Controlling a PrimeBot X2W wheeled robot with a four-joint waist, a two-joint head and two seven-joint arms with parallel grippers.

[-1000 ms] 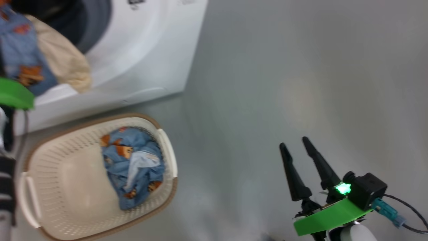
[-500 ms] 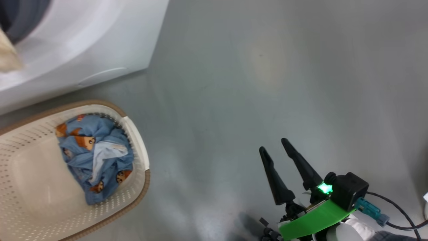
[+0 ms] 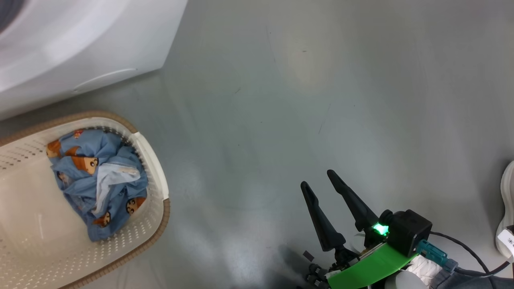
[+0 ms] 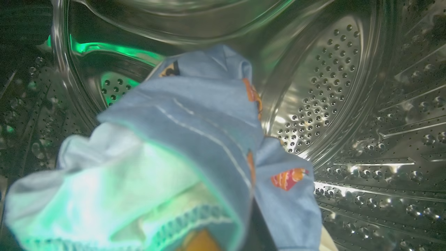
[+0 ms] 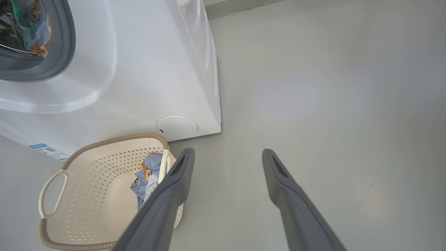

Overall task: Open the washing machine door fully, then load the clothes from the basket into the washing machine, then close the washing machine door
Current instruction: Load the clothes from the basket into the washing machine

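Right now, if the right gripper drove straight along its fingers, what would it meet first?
Probably the bare grey floor; the right gripper is open and the basket sits left of that line. Depth is unclear.

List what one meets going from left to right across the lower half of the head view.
Cream-white perforated plastic basket with a brown rim, holding light blue cartoon-printed clothes → bare grey floor → right gripper with two long dark fingers, open → white object cut off by the right edge.
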